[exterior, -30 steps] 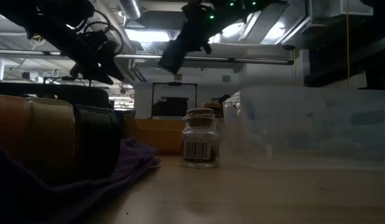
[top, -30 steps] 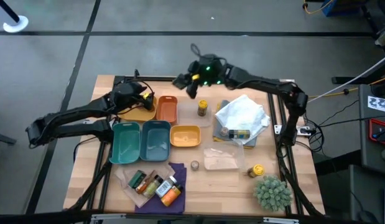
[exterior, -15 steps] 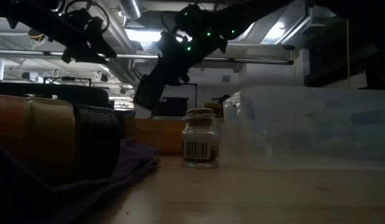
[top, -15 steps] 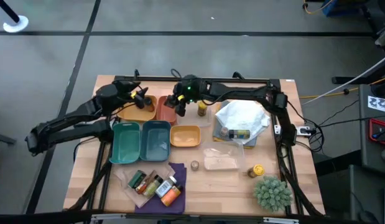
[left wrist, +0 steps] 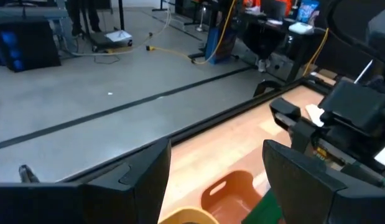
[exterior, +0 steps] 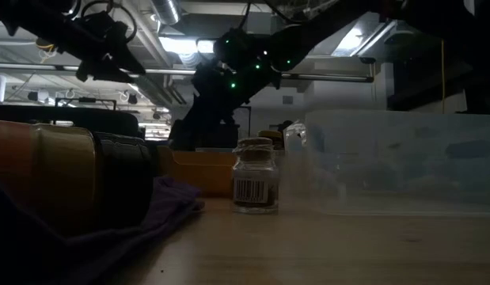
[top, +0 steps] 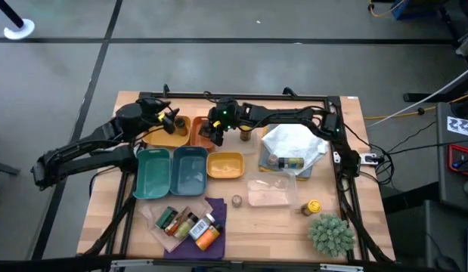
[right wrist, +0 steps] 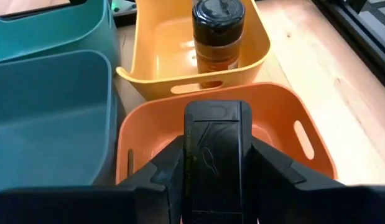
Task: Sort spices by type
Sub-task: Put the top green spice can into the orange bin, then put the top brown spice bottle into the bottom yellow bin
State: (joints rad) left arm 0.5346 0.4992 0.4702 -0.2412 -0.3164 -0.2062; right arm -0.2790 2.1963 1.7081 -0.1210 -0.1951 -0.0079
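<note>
Right pincer (right wrist: 215, 205) clamped on a black-capped spice jar (right wrist: 216, 155) over the orange tray (right wrist: 316, 152). Left pincer (top: 170, 119) apart above the yellow tray (top: 167, 138). Wooden surface (top: 279, 223); grey floor (top: 218, 45) beyond.

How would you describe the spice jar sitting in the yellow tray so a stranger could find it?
Find the row of trays at the table's far left. In the yellow tray left of the orange tray stands a jar upright, alone, black-capped with orange-brown contents; the trays beside it look empty.

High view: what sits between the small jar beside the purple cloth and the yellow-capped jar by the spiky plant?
A clear plastic container, shown in the high view.
</note>
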